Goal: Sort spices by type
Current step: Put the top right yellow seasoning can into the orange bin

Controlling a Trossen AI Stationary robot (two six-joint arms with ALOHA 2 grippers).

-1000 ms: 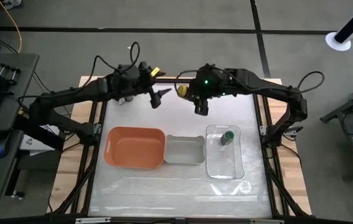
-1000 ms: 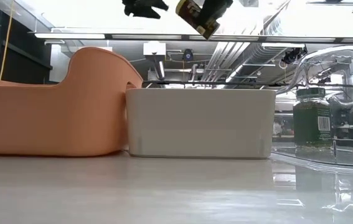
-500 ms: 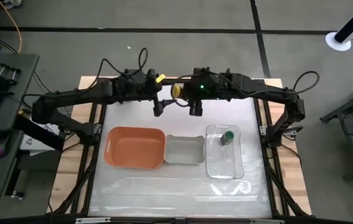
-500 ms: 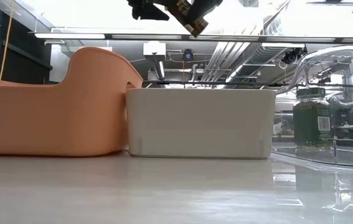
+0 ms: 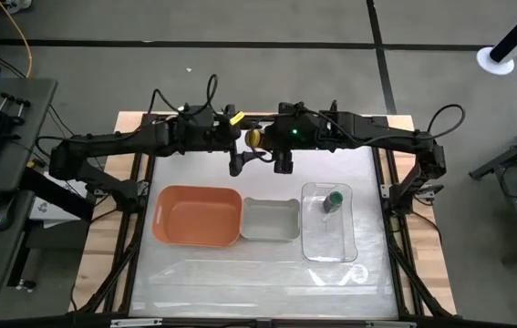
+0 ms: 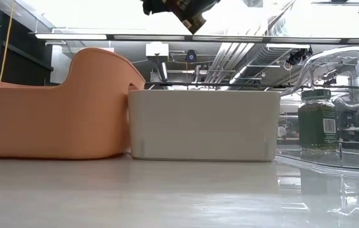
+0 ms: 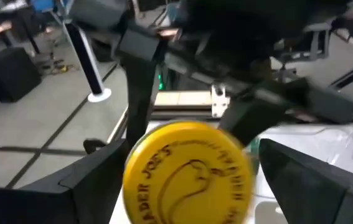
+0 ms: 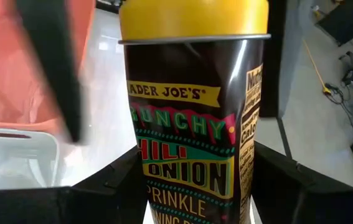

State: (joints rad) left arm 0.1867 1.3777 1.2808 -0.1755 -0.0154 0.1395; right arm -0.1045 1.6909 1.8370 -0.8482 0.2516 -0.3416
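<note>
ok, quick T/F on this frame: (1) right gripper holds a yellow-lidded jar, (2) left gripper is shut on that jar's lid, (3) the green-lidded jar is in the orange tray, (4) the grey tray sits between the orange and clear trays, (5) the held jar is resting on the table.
1. True. The right gripper is shut on the yellow-lidded chili onion jar.
2. False. The left gripper stands open around the lid, its fingers either side.
3. False. The green-lidded jar stands in the clear tray.
4. True. The grey tray lies between the orange tray and the clear tray.
5. False. The jar hangs high above the trays in the low view.
</note>
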